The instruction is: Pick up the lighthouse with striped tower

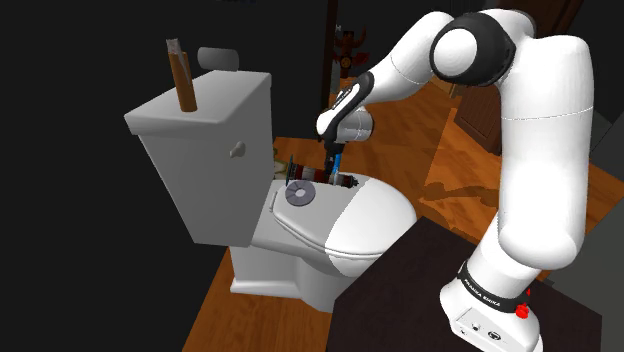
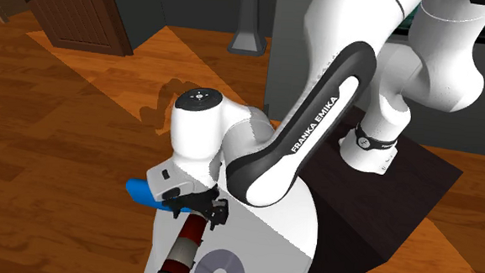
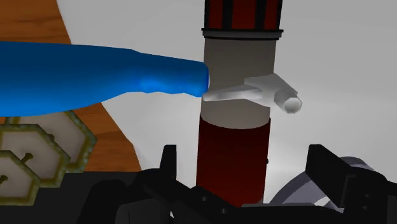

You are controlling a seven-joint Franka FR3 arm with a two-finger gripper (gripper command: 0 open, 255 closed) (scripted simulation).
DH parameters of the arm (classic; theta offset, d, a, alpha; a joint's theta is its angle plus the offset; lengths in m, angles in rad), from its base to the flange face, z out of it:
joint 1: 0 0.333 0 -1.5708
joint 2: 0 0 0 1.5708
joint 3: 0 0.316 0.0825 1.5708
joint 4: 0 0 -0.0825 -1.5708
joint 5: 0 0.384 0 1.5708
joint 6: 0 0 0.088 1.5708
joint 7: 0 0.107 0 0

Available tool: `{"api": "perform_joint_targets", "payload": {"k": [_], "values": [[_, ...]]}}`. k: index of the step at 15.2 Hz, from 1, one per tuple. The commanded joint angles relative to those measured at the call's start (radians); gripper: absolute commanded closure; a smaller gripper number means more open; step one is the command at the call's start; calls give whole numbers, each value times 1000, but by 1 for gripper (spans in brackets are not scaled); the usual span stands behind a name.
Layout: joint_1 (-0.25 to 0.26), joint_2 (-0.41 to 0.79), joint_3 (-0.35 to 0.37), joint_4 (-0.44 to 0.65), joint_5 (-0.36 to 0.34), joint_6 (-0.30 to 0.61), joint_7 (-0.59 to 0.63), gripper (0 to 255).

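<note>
Bathroom corner with a wooden floor

A white toilet [image 1: 365, 215], lid closed, stands on warm plank floor [image 1: 250, 325], its boxy tank [image 1: 200, 150] at the left. In the second exterior view a brighter band of light crosses the planks near a brown panelled door [image 2: 82, 15] at far left.

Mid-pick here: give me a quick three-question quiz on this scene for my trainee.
1. True or false: the gripper is shut on the lighthouse.
2. The lighthouse lies on: A) the toilet lid; B) the tank top; C) the floor.
3. Fill in the colour: a ____ tapered object lies beside the lighthouse, its tip towards the tower.

Key: 1 false; 2 A; 3 blue.
</note>
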Motion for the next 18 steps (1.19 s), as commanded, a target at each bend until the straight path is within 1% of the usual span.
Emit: {"api": "perform_joint_targets", "payload": {"k": [1, 5, 7, 8, 18], "values": [[-9, 26, 12, 6, 16, 20, -16, 0], [-28, 77, 37, 14, 46, 63, -43, 0], [-28, 77, 37, 13, 45, 63, -42, 0], [-28, 76, 37, 11, 46, 64, -43, 255], [-24, 66, 32, 11, 39, 54, -37, 255]]}}
